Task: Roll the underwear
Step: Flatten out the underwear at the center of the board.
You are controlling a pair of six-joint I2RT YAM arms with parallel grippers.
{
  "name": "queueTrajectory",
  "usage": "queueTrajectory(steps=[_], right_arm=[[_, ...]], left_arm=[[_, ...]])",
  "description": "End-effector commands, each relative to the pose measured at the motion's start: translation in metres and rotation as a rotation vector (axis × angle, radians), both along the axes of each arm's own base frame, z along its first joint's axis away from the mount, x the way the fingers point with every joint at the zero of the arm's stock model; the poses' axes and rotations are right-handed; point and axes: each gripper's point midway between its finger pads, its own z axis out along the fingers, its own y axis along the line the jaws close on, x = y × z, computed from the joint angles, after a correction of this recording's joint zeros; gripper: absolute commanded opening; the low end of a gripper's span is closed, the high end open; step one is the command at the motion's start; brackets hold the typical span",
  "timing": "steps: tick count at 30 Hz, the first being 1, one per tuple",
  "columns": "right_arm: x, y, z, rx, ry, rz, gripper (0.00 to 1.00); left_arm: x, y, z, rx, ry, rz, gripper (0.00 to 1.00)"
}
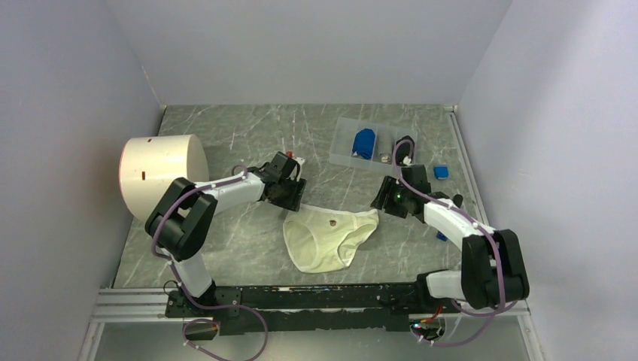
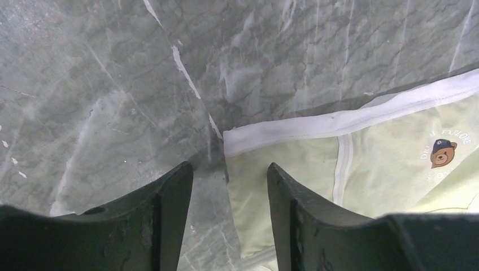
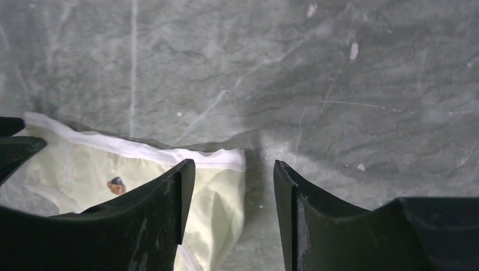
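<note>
The pale cream-yellow underwear (image 1: 327,239) lies flat on the grey table, white waistband along its far edge, a small bear print near the middle. My left gripper (image 1: 292,200) is open just above its far left waistband corner (image 2: 237,141); the corner lies between the fingers (image 2: 169,209). My right gripper (image 1: 385,201) is open over the far right waistband corner (image 3: 229,161), which lies between its fingers (image 3: 169,209). The royal blue underwear (image 1: 365,143) sits rolled in the clear tray at the back right.
A clear plastic tray (image 1: 347,135) stands at the back right. A large white cylinder (image 1: 162,173) lies at the left. Small blue blocks (image 1: 441,172) lie near the right wall. Walls close in the table on three sides.
</note>
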Motion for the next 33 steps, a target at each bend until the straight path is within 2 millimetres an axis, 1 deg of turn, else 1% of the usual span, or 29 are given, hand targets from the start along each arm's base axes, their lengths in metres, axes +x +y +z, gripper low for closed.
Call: queueTrajectory(steps=[1,3,5,8,9,11,13,15,17,18,19,20,23,25,29,30,31,32,33], right_arm=[[-0.001,-0.006,-0.015,-0.015,0.049,-0.047,0.55],[0.001,-0.004,-0.014,-0.004,0.037,-0.048,0.52],[0.001,-0.004,-0.015,-0.002,0.035,-0.046,0.49],[0.000,0.000,-0.021,0.009,0.055,-0.024,0.47],[0.000,0.001,-0.023,0.013,0.060,-0.017,0.47],[-0.001,0.005,-0.028,0.026,0.075,-0.004,0.42],[0.000,0.007,-0.030,0.038,0.078,0.005,0.35],[0.001,0.011,-0.029,0.056,0.076,0.023,0.25],[0.003,0.016,-0.022,0.075,0.054,0.051,0.16],[0.004,0.018,-0.017,0.081,0.037,0.065,0.10],[0.007,0.021,-0.008,0.086,0.005,0.089,0.06],[0.009,0.023,0.001,0.091,-0.028,0.117,0.03],[0.014,0.027,0.029,0.093,-0.132,0.182,0.02],[0.014,0.030,0.053,0.100,-0.213,0.215,0.01],[0.004,0.041,0.103,0.172,-0.379,0.275,0.00],[0.000,0.043,0.116,0.190,-0.416,0.287,0.00],[-0.004,0.047,0.128,0.214,-0.448,0.305,0.00],[-0.010,0.051,0.140,0.238,-0.482,0.332,0.00],[-0.015,0.055,0.153,0.260,-0.511,0.362,0.00]], left_arm=[[0.000,-0.004,-0.005,0.004,-0.011,-0.039,0.55],[-0.001,-0.006,-0.004,-0.008,-0.014,-0.046,0.51],[0.000,-0.009,-0.002,-0.021,-0.018,-0.052,0.49],[0.000,-0.013,-0.003,-0.038,-0.016,-0.072,0.43],[0.000,-0.014,-0.004,-0.037,-0.013,-0.073,0.41],[0.000,-0.012,-0.007,-0.026,-0.007,-0.065,0.33],[-0.001,-0.010,-0.009,-0.017,-0.003,-0.055,0.25],[-0.002,-0.010,-0.010,-0.021,-0.001,-0.056,0.18],[-0.002,-0.012,-0.006,-0.037,-0.011,-0.057,0.08],[-0.001,-0.013,-0.003,-0.046,-0.020,-0.056,0.05],[0.001,-0.014,0.002,-0.058,-0.035,-0.054,0.05],[0.003,-0.015,0.008,-0.069,-0.049,-0.051,0.05],[0.006,-0.017,0.029,-0.103,-0.098,-0.045,0.05],[0.007,-0.015,0.046,-0.119,-0.139,-0.027,0.05],[0.004,0.000,0.083,-0.141,-0.228,0.032,0.05],[0.002,0.004,0.094,-0.153,-0.250,0.045,0.05],[-0.003,0.007,0.109,-0.180,-0.278,0.053,0.05],[-0.007,0.010,0.115,-0.191,-0.284,0.060,0.05],[-0.013,0.014,0.132,-0.221,-0.315,0.067,0.05]])
